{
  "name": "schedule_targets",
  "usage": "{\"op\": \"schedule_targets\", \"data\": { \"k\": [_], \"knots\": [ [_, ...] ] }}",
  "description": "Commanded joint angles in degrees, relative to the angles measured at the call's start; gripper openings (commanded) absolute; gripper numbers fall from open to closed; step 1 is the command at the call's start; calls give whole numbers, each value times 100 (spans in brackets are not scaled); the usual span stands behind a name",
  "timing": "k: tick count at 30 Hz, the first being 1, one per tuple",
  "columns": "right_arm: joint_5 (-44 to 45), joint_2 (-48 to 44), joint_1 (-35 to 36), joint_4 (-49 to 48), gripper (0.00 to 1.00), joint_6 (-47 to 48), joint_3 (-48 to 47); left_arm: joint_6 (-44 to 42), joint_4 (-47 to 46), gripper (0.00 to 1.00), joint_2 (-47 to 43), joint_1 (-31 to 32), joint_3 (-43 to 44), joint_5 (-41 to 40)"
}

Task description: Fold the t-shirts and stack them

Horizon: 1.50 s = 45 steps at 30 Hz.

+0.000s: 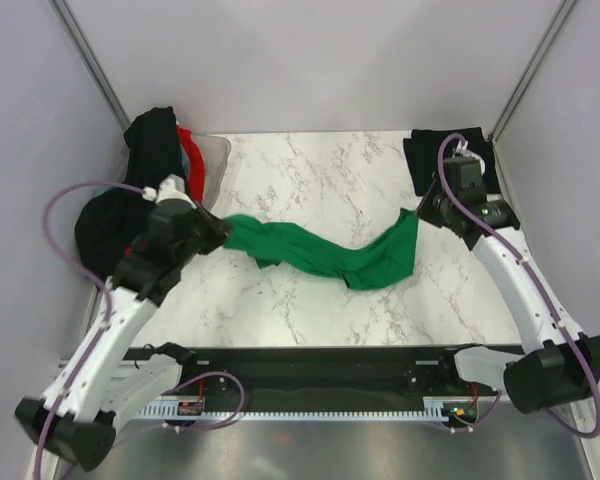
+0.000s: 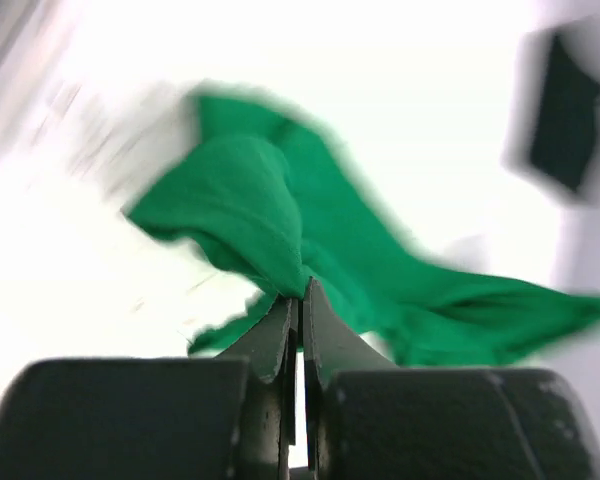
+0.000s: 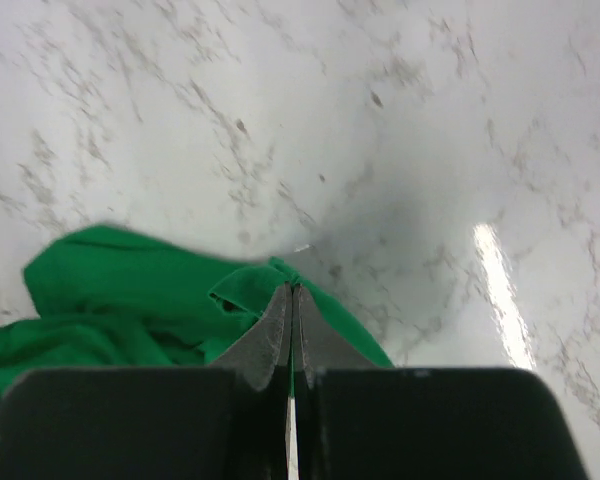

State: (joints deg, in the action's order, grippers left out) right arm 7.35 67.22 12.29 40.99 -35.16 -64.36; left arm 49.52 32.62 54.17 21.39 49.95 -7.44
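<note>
one green t-shirt [image 1: 320, 252], one red t-shirt [image 1: 187, 140]

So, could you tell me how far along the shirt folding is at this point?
Early on. One black shirt lies flat at the far right corner, seemingly folded. In hand: the green shirt, pinched at opposite ends by the left end effector and right end effector, not yet folded. Left: black and red shirts heaped at the tub.

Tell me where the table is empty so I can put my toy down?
Two bare patches: the far marble between the tub and the flat black t-shirt, and the near strip before the green t-shirt. The far-left corner is crowded with piled shirts.
</note>
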Motion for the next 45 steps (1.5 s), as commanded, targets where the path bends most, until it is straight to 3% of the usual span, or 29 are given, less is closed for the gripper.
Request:
{"op": "schedule_targets", "data": {
  "k": [1,4,6,9,10,12,13,16,19,20,22,23,26,30,31,34,40,45],
  "knots": [
    [-392,552,-192,-285,0,263,-1190,-1169,183,2,-881,102,1111,301],
    [-647,1134,-315,-171,0,342,-2140,-1523,-61,2,-1154,304,1324,1233],
    [-717,1441,-394,-127,0,387,-2589,-1831,-273,2,-1303,471,1071,2270],
    [-901,1784,-526,-197,0,501,-2758,-2025,-774,4,-1488,1076,544,3432],
    [-1050,1873,-561,-345,0,527,-2749,-2060,-949,5,-1445,1635,420,3616],
    [-1253,2188,-684,-530,0,659,-2661,-2148,-1205,10,-1226,2358,165,3487],
    [-1376,2329,-780,-566,0,694,-2652,-1939,-1414,14,-816,2474,7,4296],
    [-1692,2813,-886,-566,0,914,-2757,-1823,-1654,21,108,2528,-257,4752],
    [-1956,3060,-887,-618,0,1098,-2740,-1832,-1915,27,830,2555,-626,4506],
    [-2096,3086,-887,-662,0,1107,-2714,-1797,-2118,39,997,2555,-749,4523],
    [-2194,3130,-887,-768,0,1221,-2687,-1753,-2506,49,1182,2555,-961,4497],
    [-2194,3165,-887,-768,0,1257,-2713,-1822,-2515,61,1288,2555,-926,4480],
    [-2142,3253,-887,-768,0,1371,-2705,-1980,-2112,71,1744,2528,-593,3541],
    [-2282,3237,-878,-803,0,1363,-2565,-2463,-1287,72,2544,2485,511,2558],
    [-2335,3184,-869,-856,0,1345,-2399,-2517,-954,72,2763,2450,681,1746],
    [-2370,2903,-808,-962,0,1371,-2091,-2290,-600,75,3115,2013,1138,608],
    [-2440,2252,-668,-1040,0,1284,-1423,-1735,-642,77,3792,571,1384,621],
    [-2414,1778,-106,-1067,0,1134,-1114,-2095,-608,75,5426,86,2886,366]
  ]
}}
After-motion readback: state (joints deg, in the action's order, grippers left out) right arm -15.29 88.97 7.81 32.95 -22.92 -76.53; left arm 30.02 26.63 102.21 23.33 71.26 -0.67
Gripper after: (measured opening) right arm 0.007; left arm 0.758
